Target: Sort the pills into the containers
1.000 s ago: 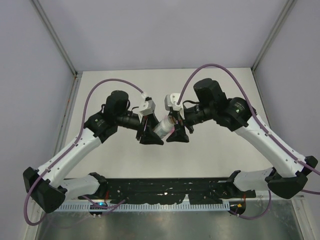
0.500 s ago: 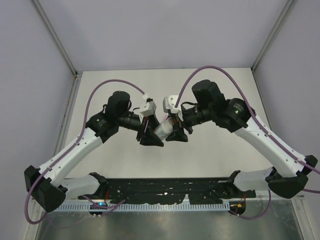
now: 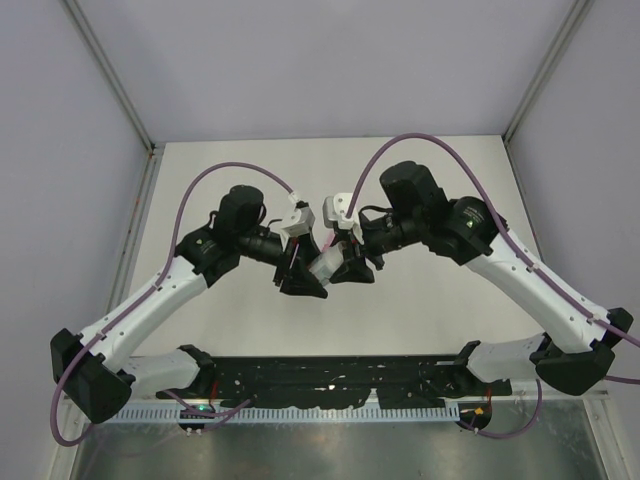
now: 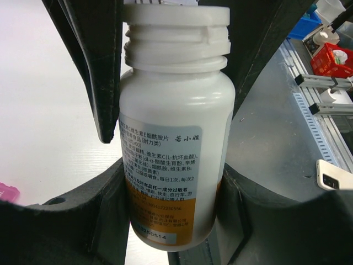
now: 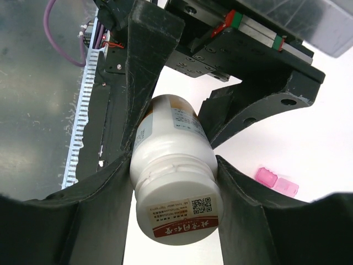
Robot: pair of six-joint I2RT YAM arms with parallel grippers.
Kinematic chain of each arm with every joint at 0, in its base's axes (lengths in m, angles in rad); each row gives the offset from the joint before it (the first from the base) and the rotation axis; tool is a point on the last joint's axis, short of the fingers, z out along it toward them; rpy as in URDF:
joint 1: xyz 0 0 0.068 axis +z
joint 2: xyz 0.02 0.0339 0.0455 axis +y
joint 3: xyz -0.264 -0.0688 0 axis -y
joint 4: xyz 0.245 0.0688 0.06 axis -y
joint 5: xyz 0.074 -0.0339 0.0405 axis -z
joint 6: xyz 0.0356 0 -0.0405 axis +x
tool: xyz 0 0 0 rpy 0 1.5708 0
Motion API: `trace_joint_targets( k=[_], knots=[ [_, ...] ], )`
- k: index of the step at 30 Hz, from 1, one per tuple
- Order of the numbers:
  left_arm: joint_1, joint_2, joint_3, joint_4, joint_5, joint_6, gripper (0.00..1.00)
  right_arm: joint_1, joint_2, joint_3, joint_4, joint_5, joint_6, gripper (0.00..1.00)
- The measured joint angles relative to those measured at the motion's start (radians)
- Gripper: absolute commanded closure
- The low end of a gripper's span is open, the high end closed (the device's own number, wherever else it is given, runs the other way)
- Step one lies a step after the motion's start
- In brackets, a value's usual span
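Note:
A white bottle (image 3: pixel 326 265) with an orange-bottomed label is held in the air between both grippers, lying tilted. My left gripper (image 3: pixel 303 277) is shut on its base end (image 4: pixel 172 165). My right gripper (image 3: pixel 350 266) is shut on its capped neck end; the white cap (image 5: pixel 179 212) faces the right wrist camera. The pink pill box (image 5: pixel 276 181) lies on the white table below, also at the left edge of the left wrist view (image 4: pixel 6 193). In the top view the grippers partly hide it. No loose pills show.
The white table (image 3: pixel 440 300) is walled at the back and sides. A black rail (image 3: pixel 330 375) and the arm bases run along the near edge. A grey metal shelf (image 4: pixel 276 127) with a phone and bins lies beyond that edge.
The right gripper has closed on the bottle, which the left gripper is still holding.

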Motion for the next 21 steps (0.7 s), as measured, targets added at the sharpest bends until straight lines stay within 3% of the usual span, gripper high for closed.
trace_joint_targets(
  k=[1, 3, 5, 9, 12, 15, 21],
  knots=[
    [0.0, 0.0, 0.0, 0.0, 0.0, 0.0, 1.0, 0.0, 0.0, 0.0, 0.0, 0.0, 0.0, 0.86],
    [0.0, 0.0, 0.0, -0.001, 0.0, 0.0, 0.99, 0.0, 0.001, 0.0, -0.001, 0.0, 0.0, 0.94],
    [0.0, 0.0, 0.0, -0.001, -0.001, 0.0, 0.8, 0.0, 0.002, 0.0, -0.001, -0.001, 0.0, 0.94],
    [0.0, 0.0, 0.003, -0.008, -0.01, 0.006, 0.57, 0.0, 0.003, 0.0, -0.002, 0.002, 0.003, 0.94],
    [0.0, 0.0, 0.011, -0.03, -0.026, 0.018, 0.33, 0.0, 0.008, 0.002, -0.002, 0.008, 0.012, 0.95],
    [0.0, 0.001, 0.029, -0.05, -0.062, 0.027, 0.2, 0.001, 0.015, 0.003, 0.003, 0.015, 0.04, 0.94],
    [0.001, 0.002, 0.053, -0.053, -0.144, 0.049, 0.07, 0.008, 0.048, 0.003, 0.012, 0.018, 0.1, 0.94]
  ],
)
